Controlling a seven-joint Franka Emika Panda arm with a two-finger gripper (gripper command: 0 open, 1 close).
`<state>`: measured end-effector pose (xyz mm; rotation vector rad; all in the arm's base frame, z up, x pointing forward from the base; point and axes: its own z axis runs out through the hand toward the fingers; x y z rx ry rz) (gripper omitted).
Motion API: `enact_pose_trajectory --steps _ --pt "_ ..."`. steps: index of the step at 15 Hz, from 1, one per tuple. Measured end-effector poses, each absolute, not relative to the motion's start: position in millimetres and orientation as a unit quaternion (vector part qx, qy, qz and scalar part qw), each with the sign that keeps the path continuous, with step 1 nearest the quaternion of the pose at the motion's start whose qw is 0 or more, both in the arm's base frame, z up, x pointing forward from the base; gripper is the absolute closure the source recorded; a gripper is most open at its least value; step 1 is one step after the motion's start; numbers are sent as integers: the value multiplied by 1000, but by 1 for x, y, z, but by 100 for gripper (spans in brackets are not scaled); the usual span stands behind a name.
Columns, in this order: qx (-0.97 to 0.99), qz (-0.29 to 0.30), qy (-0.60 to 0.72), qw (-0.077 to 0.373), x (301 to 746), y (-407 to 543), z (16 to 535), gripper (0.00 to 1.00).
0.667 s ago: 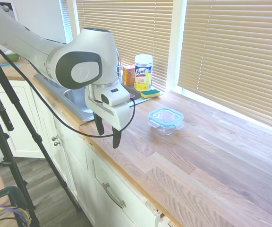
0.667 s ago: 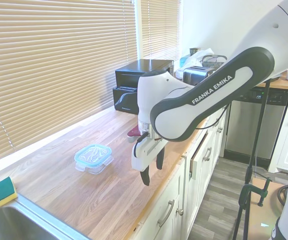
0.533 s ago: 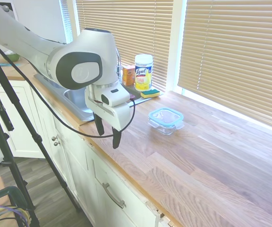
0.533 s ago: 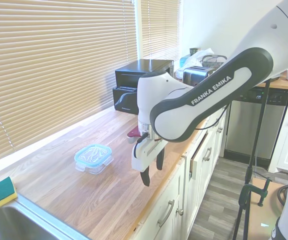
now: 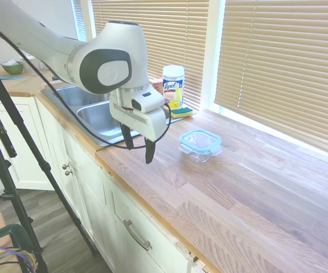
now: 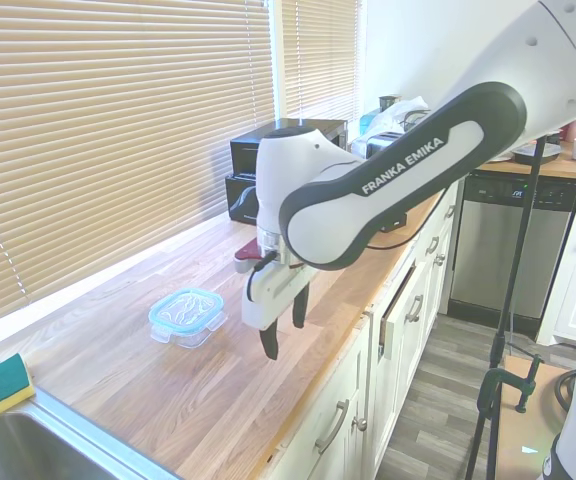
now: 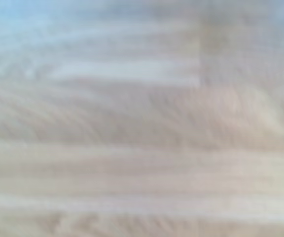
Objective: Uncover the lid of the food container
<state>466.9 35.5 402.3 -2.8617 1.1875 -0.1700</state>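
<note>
The food container [image 5: 200, 149] sits flat on the wooden counter [image 5: 255, 187] with its lid [image 5: 200, 139] on top, facing up; it is squarish, with no long side. The gripper [image 5: 138, 149] hangs above the counter at the container's 9 o'clock, fingers apart and holding nothing.

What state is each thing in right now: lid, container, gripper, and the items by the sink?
lid: on the container, not yet removed.
container: upright on the counter, covered.
gripper: open, empty, above the counter short of the container.
Lysol tub: upright, capped.
sponge: lying flat beside the tub.
blinds: lowered.
</note>
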Motion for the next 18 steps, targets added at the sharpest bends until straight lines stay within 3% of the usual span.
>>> enact_pose_trajectory --steps 8,14,18 --pt "-928 -141 345 -21 535 109 434 0" --pt "-914 -230 320 -97 568 162 417 0" --pt "-888 -288 309 -183 585 191 385 0"
